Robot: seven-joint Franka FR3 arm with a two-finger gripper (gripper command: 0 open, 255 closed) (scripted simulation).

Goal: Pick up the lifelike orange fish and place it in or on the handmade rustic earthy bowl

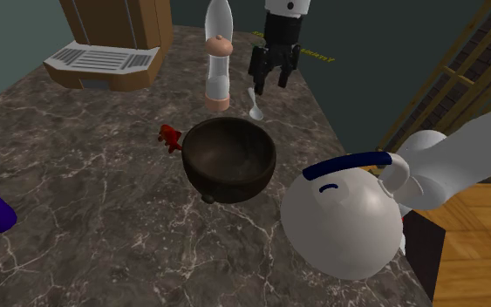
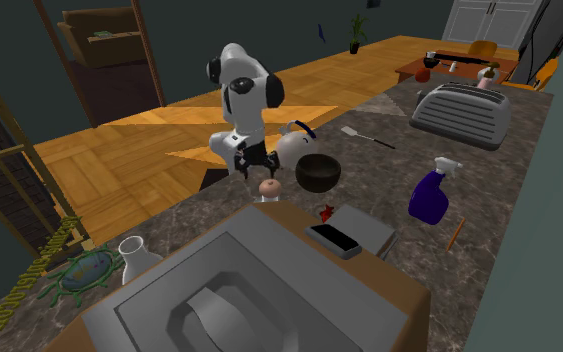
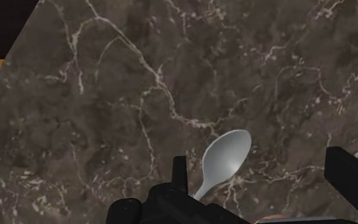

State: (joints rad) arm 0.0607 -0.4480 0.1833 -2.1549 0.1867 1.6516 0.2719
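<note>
Two black fingers of the gripper stand wide apart, clasping nothing. The gripper hangs above a pale spoon that lies on the dark marble counter. The small red fish rests on the counter just beside the dark brown bowl, at the bowl's left in the shoulder view and apart from the gripper. The bowl sits upright between the fish and the robot's white arm. A white bottle with a pinkish band stands near the gripper, beyond the bowl.
</note>
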